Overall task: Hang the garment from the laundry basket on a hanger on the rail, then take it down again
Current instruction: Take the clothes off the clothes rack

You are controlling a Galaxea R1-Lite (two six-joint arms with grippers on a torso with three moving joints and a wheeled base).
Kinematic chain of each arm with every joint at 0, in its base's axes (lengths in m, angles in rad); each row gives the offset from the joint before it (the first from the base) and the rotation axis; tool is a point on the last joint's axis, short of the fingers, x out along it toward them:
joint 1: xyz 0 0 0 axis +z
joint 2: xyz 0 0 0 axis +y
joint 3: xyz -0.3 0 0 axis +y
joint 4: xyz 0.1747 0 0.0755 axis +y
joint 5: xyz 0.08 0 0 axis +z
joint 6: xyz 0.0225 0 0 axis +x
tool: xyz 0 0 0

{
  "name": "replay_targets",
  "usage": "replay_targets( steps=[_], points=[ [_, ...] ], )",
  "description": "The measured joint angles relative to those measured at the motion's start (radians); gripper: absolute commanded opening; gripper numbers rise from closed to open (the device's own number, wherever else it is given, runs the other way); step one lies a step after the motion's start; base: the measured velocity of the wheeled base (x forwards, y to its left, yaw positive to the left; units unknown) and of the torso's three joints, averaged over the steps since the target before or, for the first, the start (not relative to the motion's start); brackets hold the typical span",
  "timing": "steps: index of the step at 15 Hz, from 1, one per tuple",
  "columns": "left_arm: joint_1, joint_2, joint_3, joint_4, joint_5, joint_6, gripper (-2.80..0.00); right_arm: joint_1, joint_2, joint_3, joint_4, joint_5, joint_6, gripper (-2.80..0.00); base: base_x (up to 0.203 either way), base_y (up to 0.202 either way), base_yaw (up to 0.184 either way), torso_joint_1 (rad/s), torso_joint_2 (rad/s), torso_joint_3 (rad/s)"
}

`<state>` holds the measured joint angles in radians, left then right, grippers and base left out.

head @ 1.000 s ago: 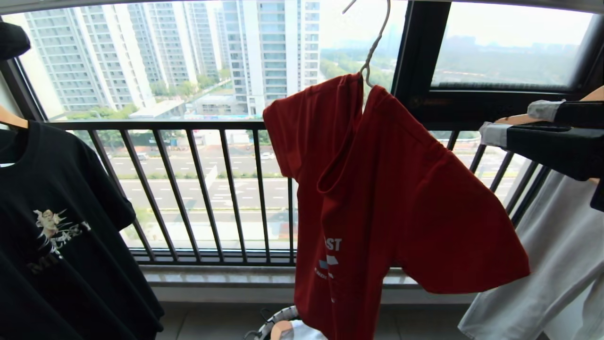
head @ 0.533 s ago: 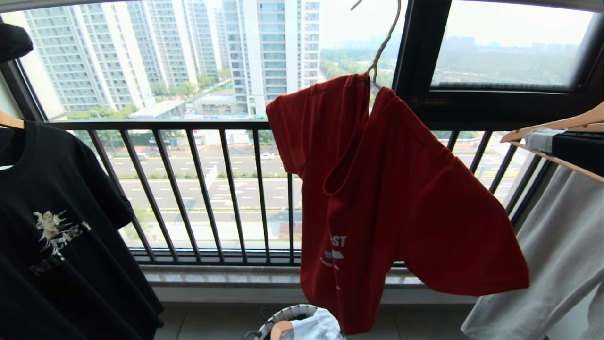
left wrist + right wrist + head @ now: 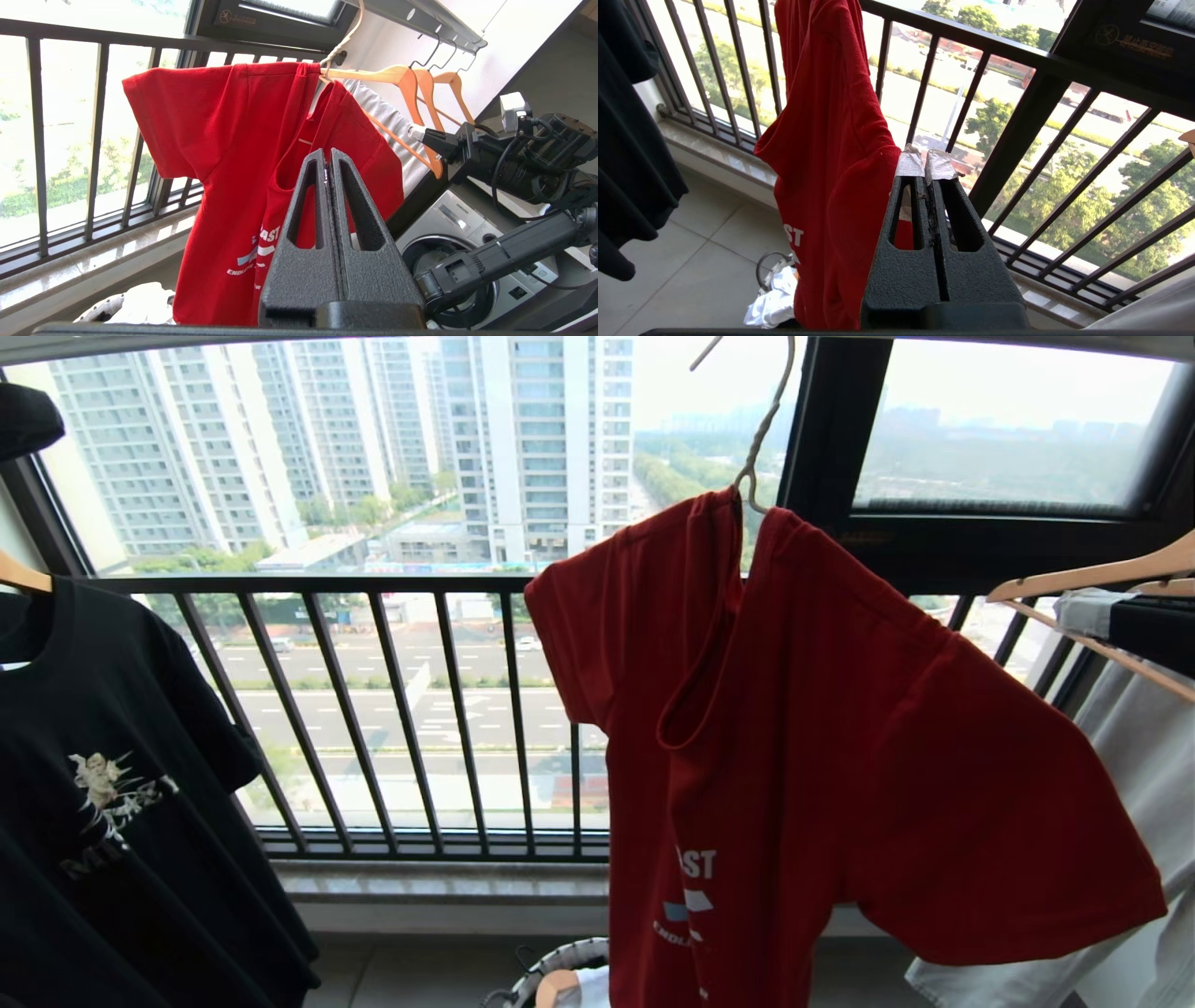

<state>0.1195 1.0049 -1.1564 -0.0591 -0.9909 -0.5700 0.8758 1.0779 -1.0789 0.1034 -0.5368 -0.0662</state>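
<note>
The red garment hangs on the wire hanger in front of the window, its lettering low on the chest. In the left wrist view the hanger rises toward the grey rail; its hook's top is cut off. My left gripper is shut and empty, a little short of the garment. My right gripper is shut on nothing, beside the garment's sleeve, and its taped tip shows at the right edge. The laundry basket stands on the floor below.
A black printed T-shirt hangs at the left and a white garment at the right under wooden hangers. The dark window railing runs behind. A washing machine stands under the right arm.
The right gripper's open taped fingers have shut and drawn back toward the right edge. The red garment has swung and now hangs nearer and lower in the head view.
</note>
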Motion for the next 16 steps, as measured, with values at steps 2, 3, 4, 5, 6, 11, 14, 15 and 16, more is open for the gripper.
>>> replay_targets(
  steps=[2,3,4,5,6,11,14,15,16],
  points=[
    [0.000,0.000,-0.001,0.000,0.000,0.000,-2.80,-0.004,0.000,0.000,0.000,0.000,-0.002,-2.80,0.000,0.000,0.000,0.159,-0.33,-0.157],
    [0.000,0.000,-0.001,-0.001,0.000,0.000,-2.80,-0.004,0.000,0.000,-0.002,0.000,-0.002,-2.80,0.000,0.000,0.000,0.157,-0.33,-0.163],
    [0.000,0.000,-0.001,0.000,0.000,0.000,-2.80,-0.005,0.000,0.000,0.000,0.000,-0.002,-2.80,0.000,0.000,0.000,0.155,-0.33,-0.172],
    [0.000,0.000,-0.001,0.000,0.000,0.000,-2.80,-0.005,0.000,-0.002,-0.001,0.000,-0.003,-2.80,0.000,0.000,0.000,0.150,-0.30,-0.158],
    [0.000,-0.001,-0.001,0.000,0.000,0.000,-2.80,-0.006,0.000,-0.002,-0.001,0.000,-0.007,-2.80,0.000,0.000,0.000,0.154,-0.31,-0.168],
    [0.000,-0.005,-0.001,0.000,0.001,0.000,-2.80,-0.005,-0.001,-0.002,-0.004,0.000,-0.015,-2.80,0.000,0.000,0.000,0.132,-0.27,-0.139],
    [0.000,-0.008,-0.001,0.000,0.001,-0.002,-2.80,-0.005,-0.002,-0.003,-0.004,0.000,-0.016,-2.80,0.000,0.000,0.000,0.096,-0.19,-0.106],
    [0.000,-0.008,-0.001,0.000,0.001,-0.002,-2.80,-0.005,-0.002,-0.005,-0.004,0.000,-0.017,-2.80,0.000,0.000,0.000,0.086,-0.17,-0.088],
    [0.000,-0.009,-0.001,0.000,0.000,-0.002,-2.80,-0.005,-0.001,-0.005,-0.004,0.000,-0.017,-2.80,0.000,0.000,0.000,0.085,-0.19,-0.103]
  ],
)
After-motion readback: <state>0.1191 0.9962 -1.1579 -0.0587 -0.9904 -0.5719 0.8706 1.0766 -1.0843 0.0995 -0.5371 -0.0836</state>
